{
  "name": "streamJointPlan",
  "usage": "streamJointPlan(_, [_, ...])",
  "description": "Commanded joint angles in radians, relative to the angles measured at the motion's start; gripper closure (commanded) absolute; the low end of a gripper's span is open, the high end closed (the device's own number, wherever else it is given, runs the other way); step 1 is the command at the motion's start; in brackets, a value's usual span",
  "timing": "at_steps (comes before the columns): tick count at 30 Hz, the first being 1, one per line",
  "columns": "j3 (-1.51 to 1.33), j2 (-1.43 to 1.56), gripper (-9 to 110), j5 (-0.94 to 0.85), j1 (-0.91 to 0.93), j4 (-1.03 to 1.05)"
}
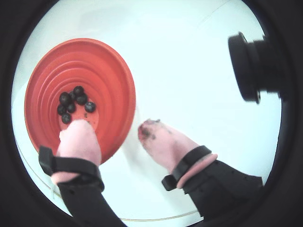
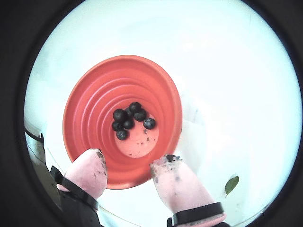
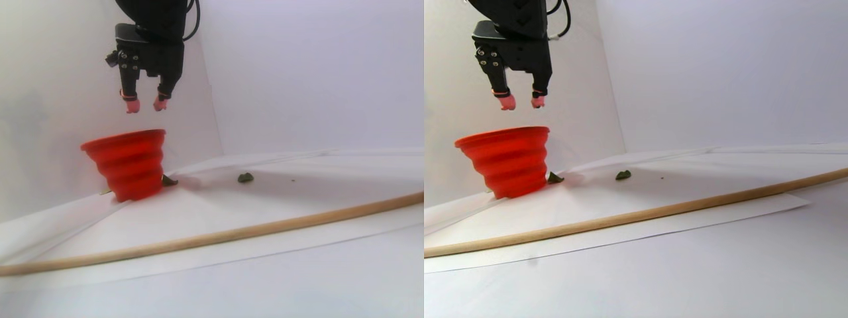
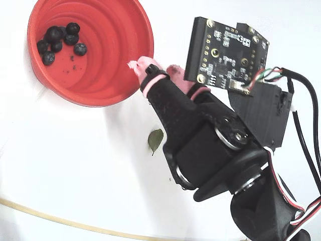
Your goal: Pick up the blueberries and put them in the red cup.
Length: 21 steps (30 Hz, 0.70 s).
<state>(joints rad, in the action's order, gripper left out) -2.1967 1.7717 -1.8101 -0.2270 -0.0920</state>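
The red cup [image 2: 90, 118] stands upright on white paper, and several blueberries [image 2: 129, 118] lie clustered on its speckled bottom. My gripper [image 2: 129, 161] hangs open above the cup's near rim, its pink stained fingertips [image 2: 90, 168] apart with nothing between them. In a wrist view the cup [image 1: 118, 80] sits left with the blueberries [image 1: 75, 101] inside, and the gripper [image 1: 111, 127] straddles its rim. The stereo pair shows the gripper [image 3: 146, 105] a short way above the cup [image 3: 129, 162]. The fixed view shows the cup [image 4: 120, 50], the blueberries [image 4: 60, 40] and the gripper [image 4: 154, 65] at its rim.
A small green leaf [image 4: 156, 141] lies on the paper beside the cup, and another leaf [image 3: 246, 177] lies farther right. A long wooden stick [image 3: 232, 233] runs across the paper's front. A camera board [image 4: 225, 55] rides on the arm.
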Motion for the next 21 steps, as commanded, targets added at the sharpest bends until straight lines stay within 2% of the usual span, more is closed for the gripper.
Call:
streamJointPlan(1, [0.014, 0.163, 83, 0.023, 0.015, 0.02])
streamJointPlan(21, [-0.049, 0.407, 83, 0.186, 0.161, 0.265])
